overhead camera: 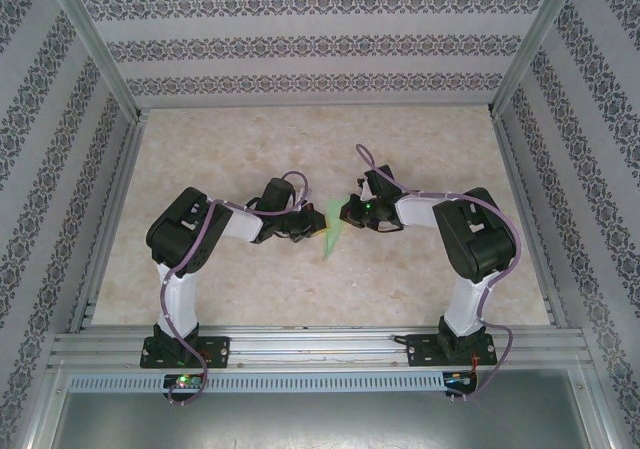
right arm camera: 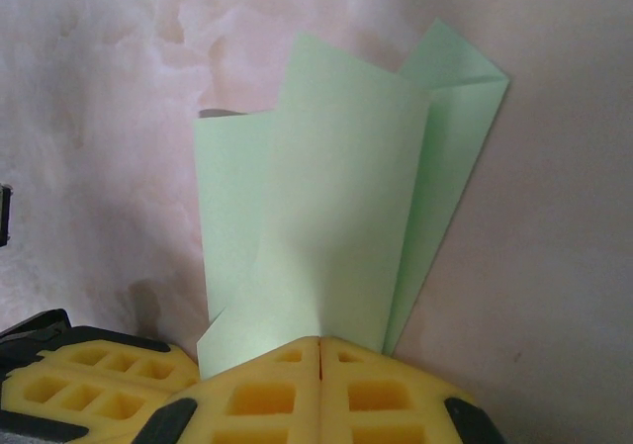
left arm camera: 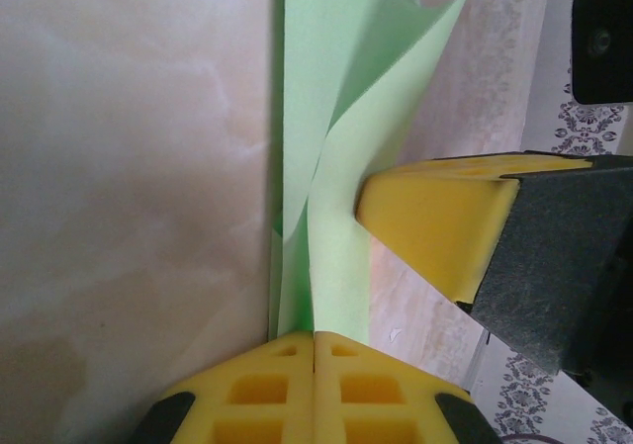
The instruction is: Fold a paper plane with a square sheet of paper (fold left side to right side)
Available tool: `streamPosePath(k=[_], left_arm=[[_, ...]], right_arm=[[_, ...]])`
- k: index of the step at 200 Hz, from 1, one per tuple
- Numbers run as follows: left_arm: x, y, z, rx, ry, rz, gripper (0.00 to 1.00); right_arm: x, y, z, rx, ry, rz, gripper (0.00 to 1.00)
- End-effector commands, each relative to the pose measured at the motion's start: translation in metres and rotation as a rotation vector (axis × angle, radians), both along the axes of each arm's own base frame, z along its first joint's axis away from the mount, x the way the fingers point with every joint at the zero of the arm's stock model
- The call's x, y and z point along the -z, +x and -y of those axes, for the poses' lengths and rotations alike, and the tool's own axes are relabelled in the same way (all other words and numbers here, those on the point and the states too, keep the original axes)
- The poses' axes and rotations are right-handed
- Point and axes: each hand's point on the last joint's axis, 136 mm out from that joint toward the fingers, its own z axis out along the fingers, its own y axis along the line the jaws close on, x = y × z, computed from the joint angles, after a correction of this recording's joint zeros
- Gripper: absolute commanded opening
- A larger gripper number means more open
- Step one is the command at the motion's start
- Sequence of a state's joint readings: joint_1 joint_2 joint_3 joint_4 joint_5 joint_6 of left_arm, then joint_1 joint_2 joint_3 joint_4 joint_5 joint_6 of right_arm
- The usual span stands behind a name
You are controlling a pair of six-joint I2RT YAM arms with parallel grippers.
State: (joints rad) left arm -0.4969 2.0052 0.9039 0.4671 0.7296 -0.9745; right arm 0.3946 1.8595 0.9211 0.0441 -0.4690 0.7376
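The light-green square sheet of paper is folded into a narrow, layered, creased shape and is held between the two arms at the table's middle. My left gripper is shut on its lower edge; in the left wrist view the paper rises straight out of the closed yellow tips. My right gripper is shut on the paper from the other side; in the right wrist view the folded layers stand up from its closed tips. The two grippers are close together, and a right finger shows beside the paper.
The marble-patterned tabletop lies open all around the arms. Patterned walls enclose it at the back and both sides. An aluminium rail carrying the arm bases runs along the near edge.
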Motion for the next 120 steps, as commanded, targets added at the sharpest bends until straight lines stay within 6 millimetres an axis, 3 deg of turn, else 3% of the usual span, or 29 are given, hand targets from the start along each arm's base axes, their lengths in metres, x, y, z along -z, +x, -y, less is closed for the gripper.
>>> streamPosePath(k=[1,35,56,88,120], left_arm=[[0.039,0.001,-0.045,-0.109,0.196,-0.086,0.13],[-0.002,0.012,-0.041,-0.092,0.178,-0.01,0.26],[-0.025,0.012,-0.045,-0.086,0.207,0.032,0.28],[-0.06,-0.001,-0.045,-0.032,0.202,0.073,0.2],[-0.083,-0.029,-0.017,0.079,0.109,0.047,0.13]], right_arm=[[0.035,-0.025,0.018,0.02,-0.07,-0.109,0.0],[0.043,-0.033,0.022,0.021,-0.078,-0.137,0.0],[0.045,-0.035,0.023,0.024,-0.081,-0.145,0.0],[0.043,-0.033,0.023,0.024,-0.078,-0.139,0.0],[0.044,-0.034,0.022,0.02,-0.081,-0.14,0.0]])
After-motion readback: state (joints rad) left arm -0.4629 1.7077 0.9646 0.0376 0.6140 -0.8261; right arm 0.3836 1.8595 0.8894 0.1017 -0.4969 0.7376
